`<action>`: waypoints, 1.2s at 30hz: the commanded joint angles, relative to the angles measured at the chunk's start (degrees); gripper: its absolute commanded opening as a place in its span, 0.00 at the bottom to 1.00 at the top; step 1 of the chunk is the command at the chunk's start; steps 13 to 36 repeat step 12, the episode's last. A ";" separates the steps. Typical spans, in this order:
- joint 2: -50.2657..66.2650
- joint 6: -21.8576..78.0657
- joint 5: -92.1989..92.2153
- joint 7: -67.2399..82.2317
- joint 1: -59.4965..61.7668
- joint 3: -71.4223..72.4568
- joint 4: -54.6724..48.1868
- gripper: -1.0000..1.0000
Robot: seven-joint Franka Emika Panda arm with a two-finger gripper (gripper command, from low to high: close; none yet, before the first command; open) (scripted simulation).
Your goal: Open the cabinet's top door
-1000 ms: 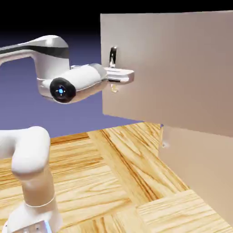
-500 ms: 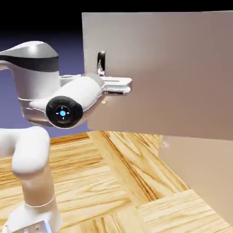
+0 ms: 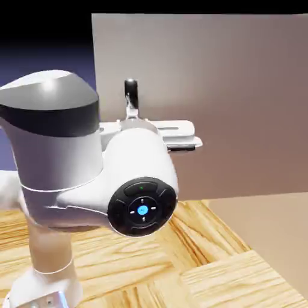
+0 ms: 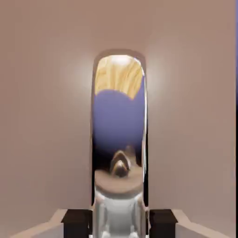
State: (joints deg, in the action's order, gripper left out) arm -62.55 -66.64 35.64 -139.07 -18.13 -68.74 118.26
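The top door (image 3: 240,102) stands swung well out from the cabinet (image 3: 271,240), its face turned toward the exterior camera and its free edge at 9 o'clock in the frame; the opening looks largely done, with perhaps a last stretch of swing and the release left. Its shiny curved handle (image 3: 130,96) sits near that edge, rising toward 12 o'clock from the gripper (image 4: 120,218), which is clenched around it. In the hand view the mirror-bright handle fills the gap between the 2 black fingertips (image 4: 76,221).
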 commanded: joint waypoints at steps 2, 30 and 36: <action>-0.15 2.79 -0.95 -0.78 -3.78 -2.32 -4.16 0.00; -2.91 15.29 -3.75 -6.29 -21.79 -10.81 -24.92 0.00; -2.91 15.29 -3.75 -6.29 -21.79 -10.81 -24.92 0.00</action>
